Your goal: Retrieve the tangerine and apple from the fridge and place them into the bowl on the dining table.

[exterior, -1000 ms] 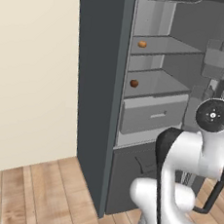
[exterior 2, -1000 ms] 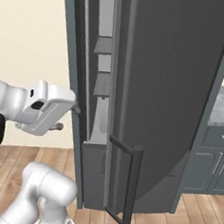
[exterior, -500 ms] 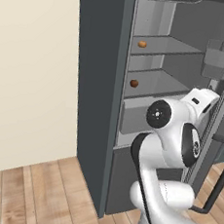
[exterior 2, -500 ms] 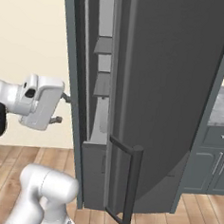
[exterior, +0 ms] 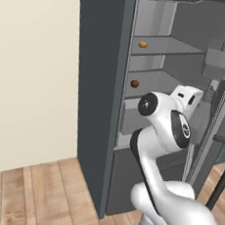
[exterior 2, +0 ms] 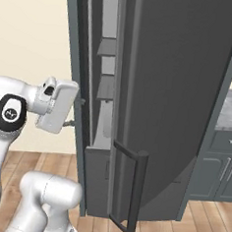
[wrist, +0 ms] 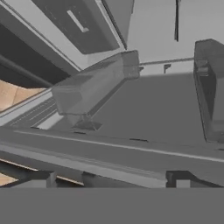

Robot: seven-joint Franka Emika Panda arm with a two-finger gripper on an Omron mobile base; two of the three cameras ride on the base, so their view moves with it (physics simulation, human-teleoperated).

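One tangerine (exterior: 142, 44) lies on the upper shelf of the open fridge (exterior: 100, 83), and one apple (exterior: 134, 83) lies on the shelf below. The gripper (exterior 2: 75, 111) is at the fridge opening; its jaws stand apart and hold nothing.

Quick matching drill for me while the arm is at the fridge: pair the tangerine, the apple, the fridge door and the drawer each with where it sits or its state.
Things:
1. tangerine
2. apple
3. fridge door
4. drawer

Places or states:
A. swung open, its black bar handle low on the front edge
B. on the upper shelf, near the left wall
C. below the two fruit shelves, pushed in
D. on the shelf one level down, near the left wall

Pairs: 1-B, 2-D, 3-A, 4-C
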